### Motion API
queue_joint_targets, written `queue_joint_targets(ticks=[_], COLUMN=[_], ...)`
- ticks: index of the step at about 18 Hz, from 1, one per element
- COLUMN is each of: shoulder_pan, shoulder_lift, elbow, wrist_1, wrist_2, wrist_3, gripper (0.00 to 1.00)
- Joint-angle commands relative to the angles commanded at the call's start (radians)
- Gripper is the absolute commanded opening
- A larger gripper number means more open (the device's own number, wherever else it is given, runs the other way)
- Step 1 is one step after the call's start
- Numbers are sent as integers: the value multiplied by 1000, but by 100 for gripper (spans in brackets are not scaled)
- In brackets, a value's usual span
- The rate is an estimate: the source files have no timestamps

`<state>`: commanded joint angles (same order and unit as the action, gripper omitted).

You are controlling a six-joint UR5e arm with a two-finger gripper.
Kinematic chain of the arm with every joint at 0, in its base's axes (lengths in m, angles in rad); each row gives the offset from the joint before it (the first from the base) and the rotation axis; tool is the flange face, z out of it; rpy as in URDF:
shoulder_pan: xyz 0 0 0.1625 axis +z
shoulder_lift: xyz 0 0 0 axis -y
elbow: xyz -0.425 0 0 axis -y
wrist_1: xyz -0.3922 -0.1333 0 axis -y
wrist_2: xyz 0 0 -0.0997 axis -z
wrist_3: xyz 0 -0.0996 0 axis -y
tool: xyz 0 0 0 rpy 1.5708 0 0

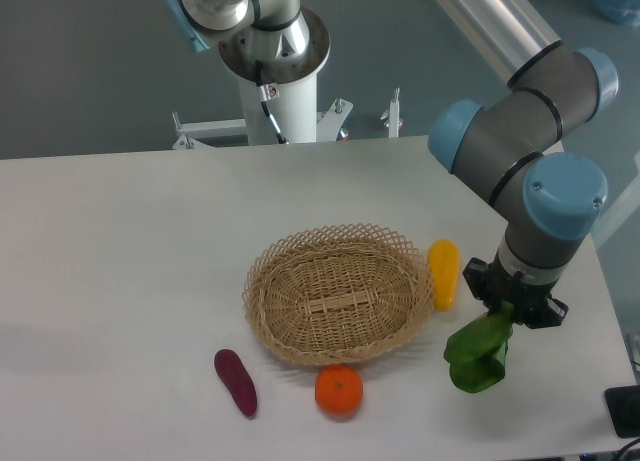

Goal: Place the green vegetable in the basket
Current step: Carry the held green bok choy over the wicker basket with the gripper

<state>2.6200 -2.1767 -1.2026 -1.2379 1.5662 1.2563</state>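
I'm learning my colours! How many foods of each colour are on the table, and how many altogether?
Green: 1, the green vegetable hanging from the gripper
Yellow: 1, the yellow vegetable
Orange: 1, the orange fruit
Purple: 1, the purple vegetable
Total: 4 foods; none is in the basket

You have a white counter [130, 241] carrying the wicker basket [340, 294] in the middle, a yellow vegetable [444, 272] just right of it, and an orange [338, 390] and purple piece [236, 381] in front.
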Motion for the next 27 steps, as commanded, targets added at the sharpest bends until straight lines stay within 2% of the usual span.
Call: queue_joint_targets(ticks=[14,21,24,27], shoulder_pan=[0,-12,-46,-63], shoulder_lift=[12,100,149,184], elbow=[-17,-185,-277,-334], wrist_1=[2,60,61,61], wrist_2=[-11,-31,-28,-26], wrist_3=[12,14,64,110], gripper=[30,30,30,30])
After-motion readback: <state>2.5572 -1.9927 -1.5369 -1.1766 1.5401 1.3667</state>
